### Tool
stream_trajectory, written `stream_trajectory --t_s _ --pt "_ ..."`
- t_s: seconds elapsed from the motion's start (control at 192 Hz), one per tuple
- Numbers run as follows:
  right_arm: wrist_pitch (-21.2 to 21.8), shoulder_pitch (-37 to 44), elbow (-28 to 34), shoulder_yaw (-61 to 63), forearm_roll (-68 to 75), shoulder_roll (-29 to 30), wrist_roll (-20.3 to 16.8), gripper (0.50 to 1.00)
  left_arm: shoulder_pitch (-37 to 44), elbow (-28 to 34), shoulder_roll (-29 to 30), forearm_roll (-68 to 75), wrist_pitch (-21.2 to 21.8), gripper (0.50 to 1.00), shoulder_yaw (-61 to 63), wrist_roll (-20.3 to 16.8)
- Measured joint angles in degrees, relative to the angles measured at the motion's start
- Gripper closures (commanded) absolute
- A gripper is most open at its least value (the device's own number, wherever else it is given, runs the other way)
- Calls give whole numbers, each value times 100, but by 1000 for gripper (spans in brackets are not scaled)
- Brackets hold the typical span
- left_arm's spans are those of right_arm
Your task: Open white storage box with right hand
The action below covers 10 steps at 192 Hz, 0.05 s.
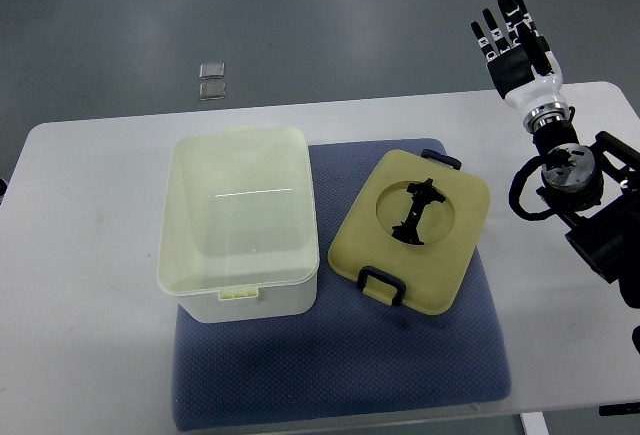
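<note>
Out past the table's (90,285) far right corner, the right hand (515,45) is raised with its fingers (497,30) spread and nothing in its grasp, well apart from anything it needs to touch. Nearest to it, down and to its left on the blue mat (340,385), lies a yellowish lid (450,255) with black clips (378,285) at two edges and a round hole with a black handle in the middle — flat on the mat, just beside the box. Farther left again stands the white storage box (240,220), on the mat's left part, its top looking uncovered, though a clear inner cover cannot be ruled out from this view. Judging by that, the opening looks largely done, and the good course is caution: bring the hand low and slowly over the lid rather than across the box rim, keep the fingers loose until they are over a clip or the handle, and avoid nudging the light box sideways off the mat. Beyond the table, two small clear squares (211,81) lie on the floor. No left arm shows.
</note>
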Motion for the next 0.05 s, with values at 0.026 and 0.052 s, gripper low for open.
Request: stream_trajectory --t_s 0.026,0.052 --pt "35 1 -47 0 -12 27 4 570 0 0 0 -1 0 500 0 0" --pt "51 3 -86 -7 -21 48 7 570 0 0 0 -1 0 500 0 0"
